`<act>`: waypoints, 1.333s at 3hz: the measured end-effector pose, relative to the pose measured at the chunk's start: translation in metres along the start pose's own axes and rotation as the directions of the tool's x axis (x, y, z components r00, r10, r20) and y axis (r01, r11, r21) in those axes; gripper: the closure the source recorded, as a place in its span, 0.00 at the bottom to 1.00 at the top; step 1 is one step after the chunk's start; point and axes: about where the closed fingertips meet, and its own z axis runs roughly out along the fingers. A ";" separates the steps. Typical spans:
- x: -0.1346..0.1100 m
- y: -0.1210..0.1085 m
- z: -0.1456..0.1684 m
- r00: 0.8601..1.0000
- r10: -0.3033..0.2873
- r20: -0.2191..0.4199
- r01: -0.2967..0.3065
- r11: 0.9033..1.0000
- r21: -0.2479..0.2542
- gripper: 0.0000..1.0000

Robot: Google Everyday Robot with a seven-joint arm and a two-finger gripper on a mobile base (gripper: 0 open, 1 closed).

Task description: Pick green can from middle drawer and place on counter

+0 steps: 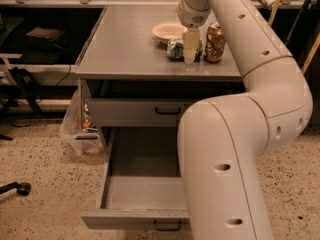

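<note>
- My cream gripper (190, 48) hangs in front of the dented shiny green can (174, 49), hiding its right end; whether the gripper is spread or closed, I cannot tell.
- The can lies on the flat matte grey counter (130, 44).
- My white arm (225, 149) covers the right side of the open deep grey metal drawer (142, 194).

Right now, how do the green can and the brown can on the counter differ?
The green can is shorter and seems to lie sideways; the brown-gold can stands upright, taller. The gripper partly covers the green can, not the brown one. Both sit on the counter.
</note>
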 end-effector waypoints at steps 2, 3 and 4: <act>-0.027 -0.012 -0.205 0.924 0.224 -0.311 -0.161 0.963 0.217 0.00; -0.040 -0.028 -0.285 0.899 0.290 -0.327 -0.146 0.905 0.400 0.00; -0.040 -0.028 -0.285 0.899 0.290 -0.327 -0.146 0.905 0.400 0.00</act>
